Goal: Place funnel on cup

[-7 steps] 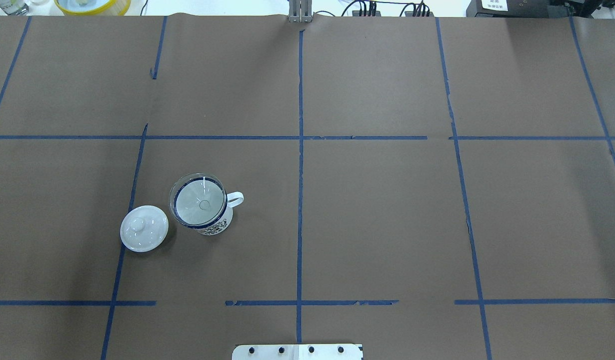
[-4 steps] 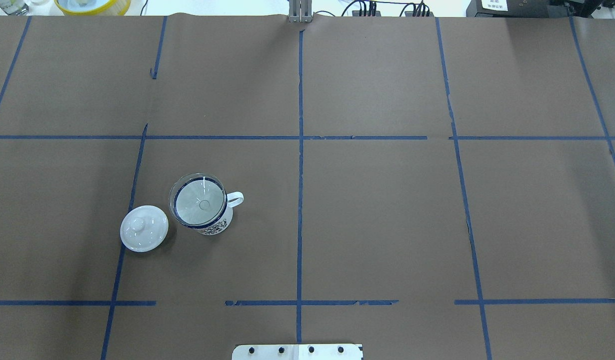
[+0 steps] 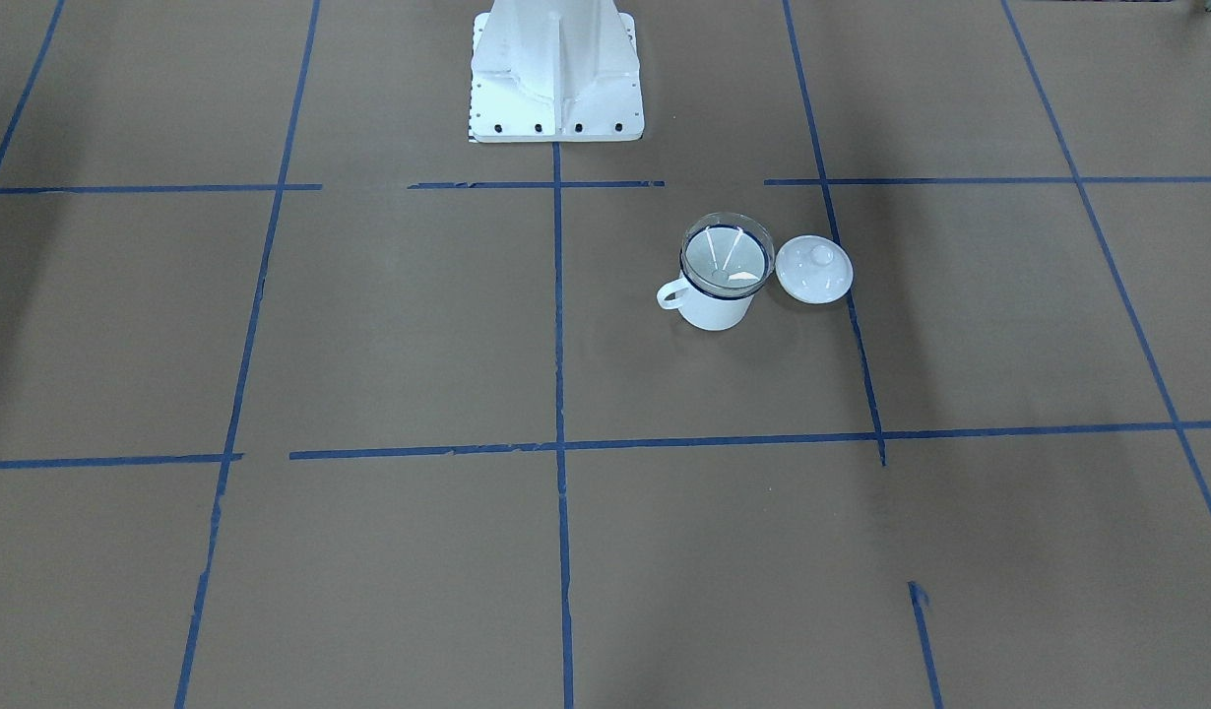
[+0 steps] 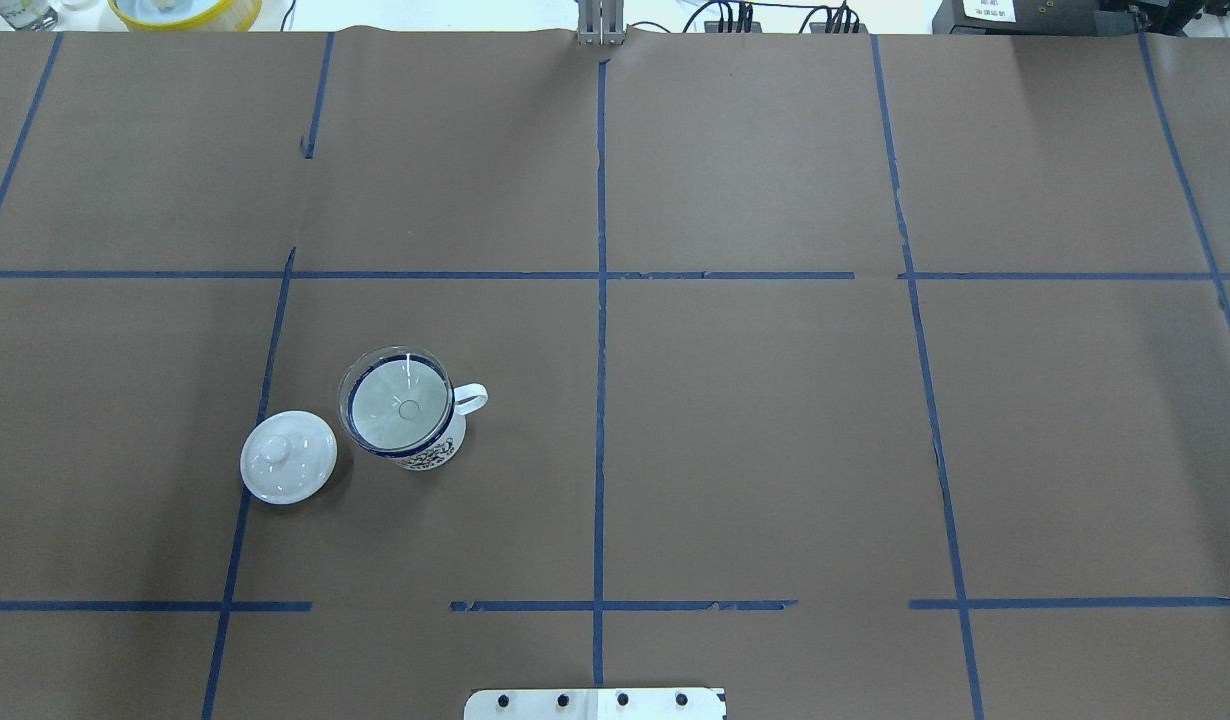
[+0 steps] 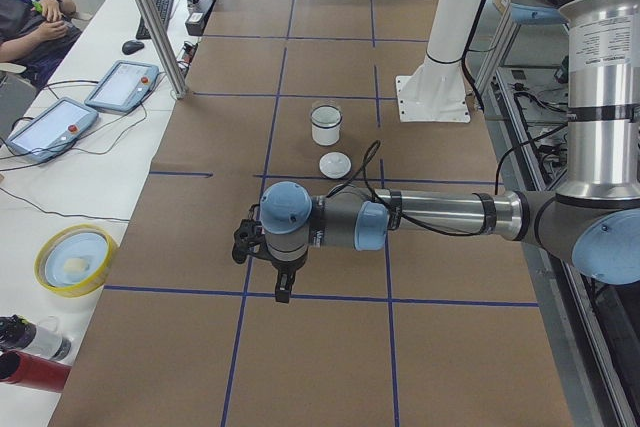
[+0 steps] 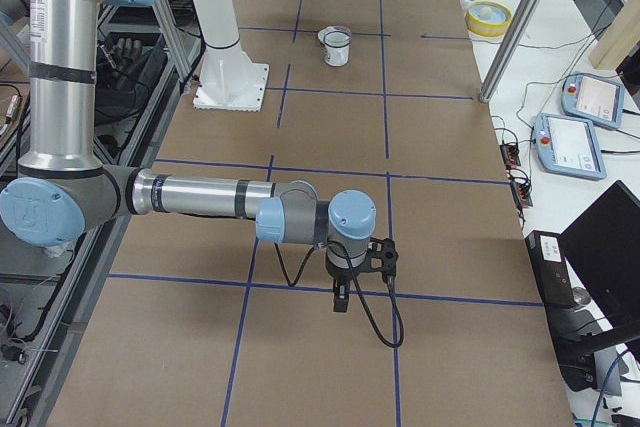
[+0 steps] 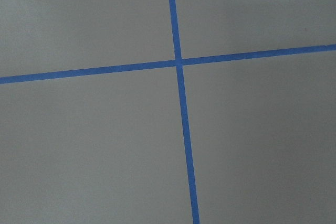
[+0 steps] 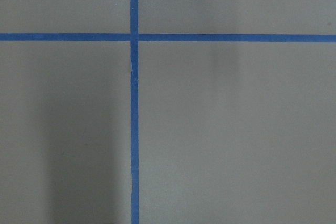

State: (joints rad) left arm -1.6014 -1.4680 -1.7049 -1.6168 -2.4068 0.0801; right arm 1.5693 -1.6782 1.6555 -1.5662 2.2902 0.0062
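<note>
Just beside the cup (image 4: 427,450), on its left: a round white knobbed lid (image 4: 288,457). Funnel (image 4: 400,405) sits in the cup's mouth, wide rim on the blue lip; placement looks done. Judged light, thin, slick clear plastic; best lifted gently by the rim. Right of cup: bare desk (image 4: 775,420), ample room. Left gripper (image 5: 283,290) and right gripper (image 6: 340,299) hang well apart from cup; clenched or released, cannot tell.

The silver-and-blue left arm (image 5: 440,212) stretches out level, its black left gripper (image 5: 284,289) pointing down. The silver-and-blue right arm (image 6: 200,194) and black right gripper (image 6: 341,300) are posed the same way. Whether either gripper's jaws are parted cannot be told.
</note>
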